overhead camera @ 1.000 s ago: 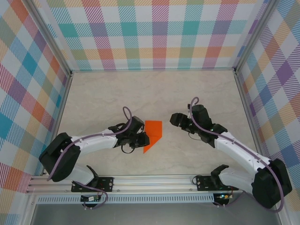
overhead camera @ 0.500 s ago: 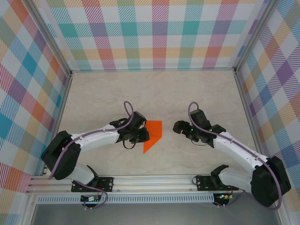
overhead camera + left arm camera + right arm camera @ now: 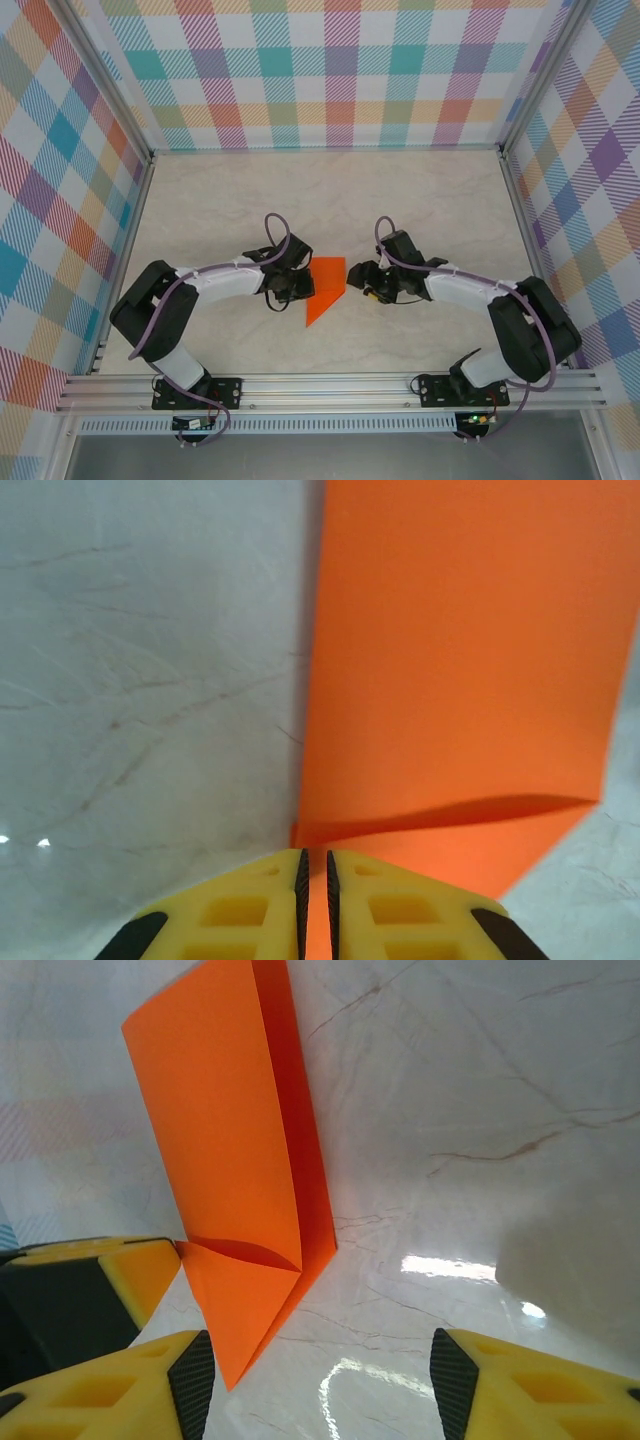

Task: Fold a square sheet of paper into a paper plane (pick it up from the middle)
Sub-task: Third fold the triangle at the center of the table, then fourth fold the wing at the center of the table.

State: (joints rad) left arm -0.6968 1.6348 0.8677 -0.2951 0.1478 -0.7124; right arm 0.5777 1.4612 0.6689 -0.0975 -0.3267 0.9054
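Between the two pincers, on the bench (image 3: 200, 215), lies the paper plane (image 3: 327, 285). Its long axis runs far to near, with the point toward the near edge and slightly left. It is bright orange and squared at the far end. The right wrist view adds overlapping layers and a diagonal flap. The left pincer (image 3: 315, 865) is closed to a slit at the plane's edge, grip unclear. The right pincer (image 3: 320, 1395) gapes, empty.

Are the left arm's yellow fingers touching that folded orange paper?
Touching. The left wrist view shows the left fingers shut on the folded orange paper plane, its edge running into the slit between them.
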